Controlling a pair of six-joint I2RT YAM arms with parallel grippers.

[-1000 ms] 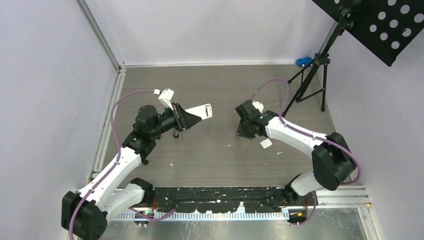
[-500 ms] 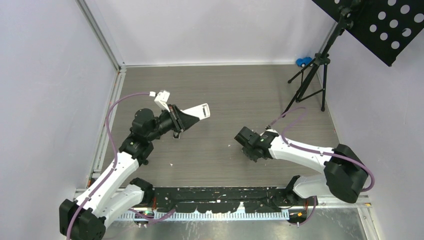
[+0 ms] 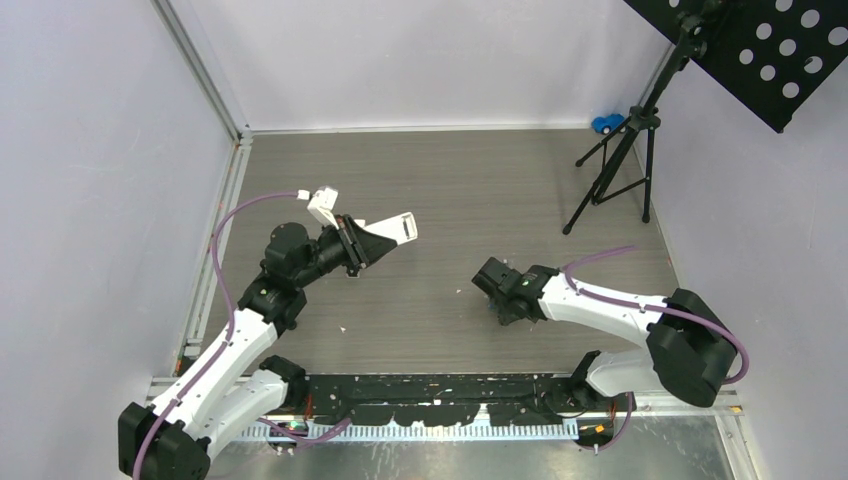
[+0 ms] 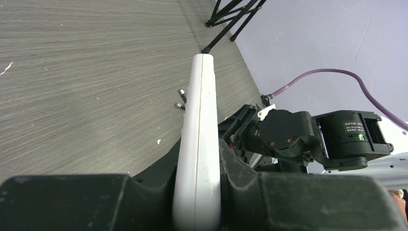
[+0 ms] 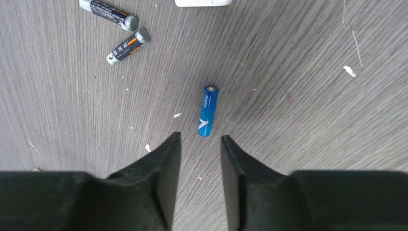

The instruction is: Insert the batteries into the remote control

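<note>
The blue battery (image 5: 207,110) lies on the table (image 5: 298,77) just ahead of the right gripper (image 5: 199,139), whose jaws stand spread and empty, its long axis pointing almost straight away, while the left gripper (image 4: 198,163) pinches the white remote control (image 4: 201,96).

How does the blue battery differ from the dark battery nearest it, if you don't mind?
The blue battery is blue with a white mark; the dark battery is black with silvery ends. The blue one lies alone just ahead of the open right tool; the dark one sits farther off, slanted. Both lie flat on the table, unheld.
</note>
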